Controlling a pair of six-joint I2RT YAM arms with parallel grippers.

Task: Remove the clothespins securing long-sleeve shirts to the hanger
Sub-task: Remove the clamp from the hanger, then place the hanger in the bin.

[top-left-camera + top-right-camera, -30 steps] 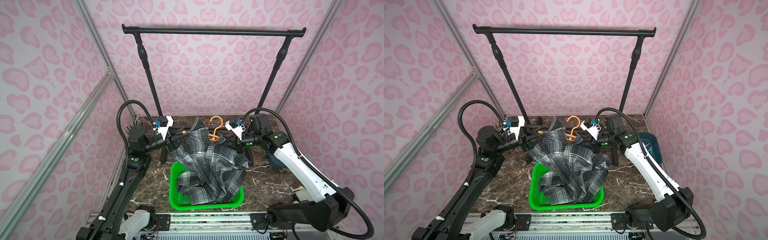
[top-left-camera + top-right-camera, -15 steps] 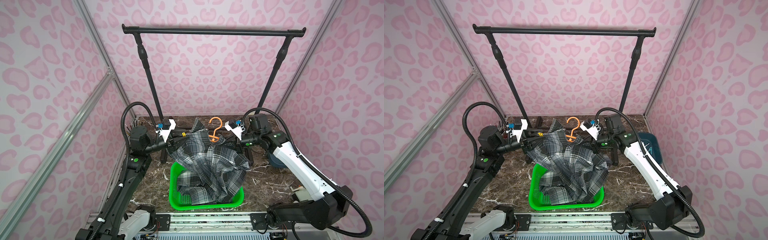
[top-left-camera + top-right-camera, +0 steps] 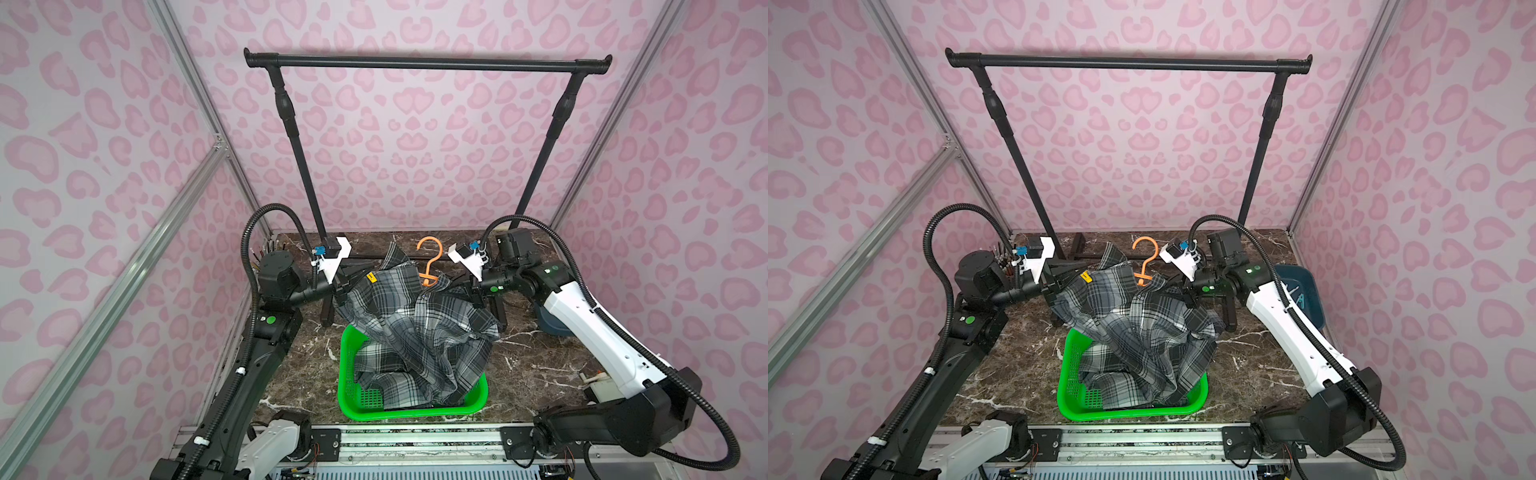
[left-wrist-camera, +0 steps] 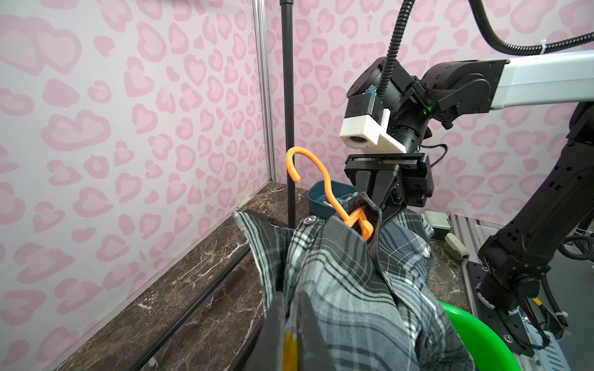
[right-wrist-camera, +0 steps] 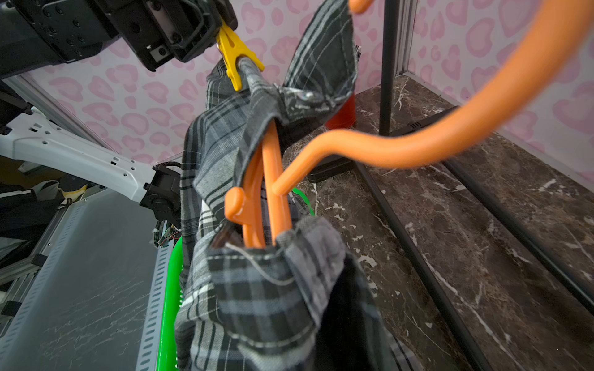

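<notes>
Slippage is the worry at the yellow clothespin [image 5: 236, 61]. Its tail is pinched in the fully closed left fingers [image 5: 212, 27], and its mouth straddles a bunched fold of the plaid shirt [image 3: 415, 332], at about eight o'clock from the hook of the orange hanger [image 3: 430, 257] in both top views. If the squeeze is too shallow to spread that mouth, pulling away would likely drag cloth and hanger along, or the smooth plastic could pop free. At four to five o'clock the right fingers [image 4: 381, 196] are clamped shut on the shirt's other shoulder. A weak hold there would probably let everything slump toward the green basket [image 3: 349, 399] at six o'clock on the surface [image 3: 540, 365]. No white clothespin shows in any view.
</notes>
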